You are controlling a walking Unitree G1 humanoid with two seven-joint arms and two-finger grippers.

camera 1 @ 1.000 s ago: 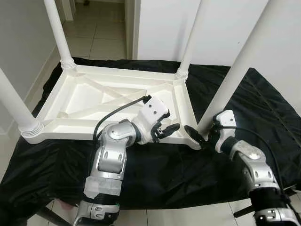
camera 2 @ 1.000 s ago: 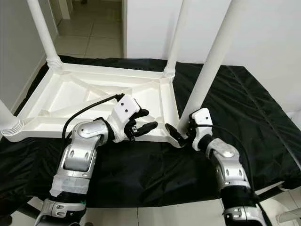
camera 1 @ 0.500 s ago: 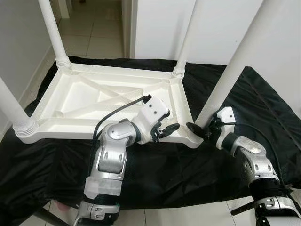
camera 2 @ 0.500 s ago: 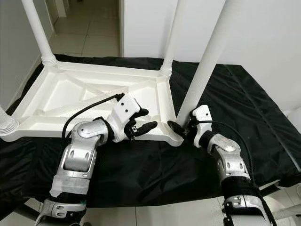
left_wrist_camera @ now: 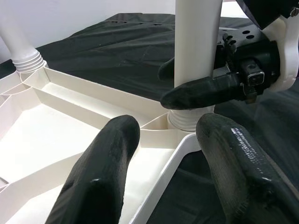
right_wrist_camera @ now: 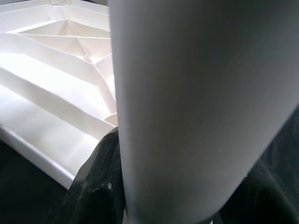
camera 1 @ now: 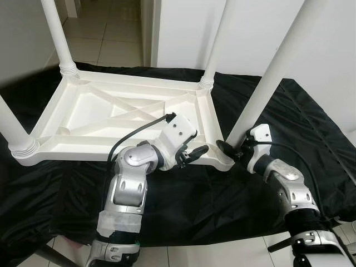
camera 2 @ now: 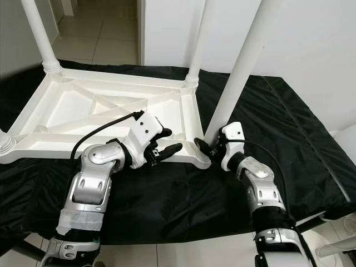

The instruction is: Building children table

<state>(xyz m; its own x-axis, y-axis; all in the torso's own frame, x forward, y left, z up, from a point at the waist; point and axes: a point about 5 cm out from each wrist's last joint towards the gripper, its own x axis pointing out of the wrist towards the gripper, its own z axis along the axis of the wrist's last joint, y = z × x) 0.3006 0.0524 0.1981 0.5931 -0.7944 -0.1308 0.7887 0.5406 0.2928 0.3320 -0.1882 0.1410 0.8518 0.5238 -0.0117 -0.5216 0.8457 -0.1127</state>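
A white plastic children's table (camera 1: 94,111) lies upside down on a black cloth, its legs pointing up. My right gripper (camera 1: 230,149) is shut on the near-right leg (camera 1: 267,83) just above its ribbed socket. One black finger (left_wrist_camera: 201,91) crosses the leg's front and the other sits behind it. In the right wrist view the leg (right_wrist_camera: 187,107) stands between both fingers (right_wrist_camera: 100,186). My left gripper (camera 1: 193,154) is open over the table's near rim, a short way left of that corner, holding nothing (left_wrist_camera: 168,154).
Three more legs stand at the far left (camera 1: 55,33), far right (camera 1: 214,50) and near left (camera 1: 11,128). The black cloth (camera 1: 311,122) spreads to the right and front. A tiled floor and doorway (camera 1: 105,39) lie beyond; a white wall rises behind.
The camera has shifted a little. My right gripper has moved slightly sideways, still at the base of the near-right leg. The left gripper stays put.
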